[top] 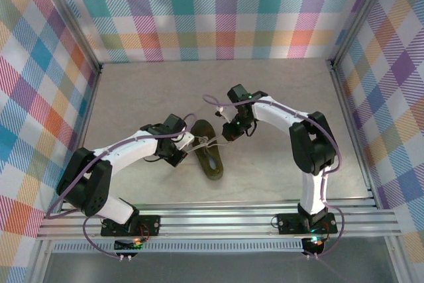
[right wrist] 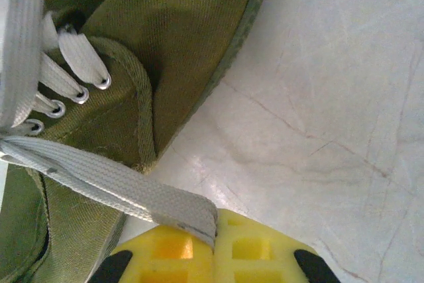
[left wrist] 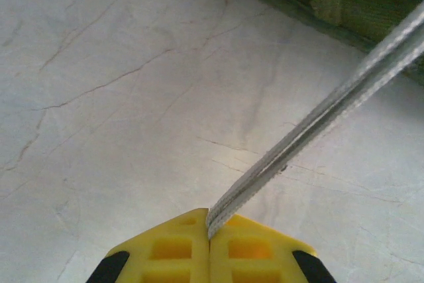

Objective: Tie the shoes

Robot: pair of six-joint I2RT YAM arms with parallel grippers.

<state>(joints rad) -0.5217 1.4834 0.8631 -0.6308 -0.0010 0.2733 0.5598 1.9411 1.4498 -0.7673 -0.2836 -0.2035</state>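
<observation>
Left jaws: closed on taut lace (left wrist: 318, 124). Right jaws: closed on other lace (right wrist: 99, 185). Shoe (top: 209, 154): on worktop (top: 278, 97) between both, long axis crosswise to their line; right pair nearer.

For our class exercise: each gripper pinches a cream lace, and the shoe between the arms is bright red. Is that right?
No: the shoe is dark olive-green, as the right wrist view shows. The left gripper and right gripper do each pinch a lace.

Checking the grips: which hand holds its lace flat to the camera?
The right hand: its lace enters the grip as a wide flat band, while the left hand holds its lace thin, edge-on and straight.
</observation>
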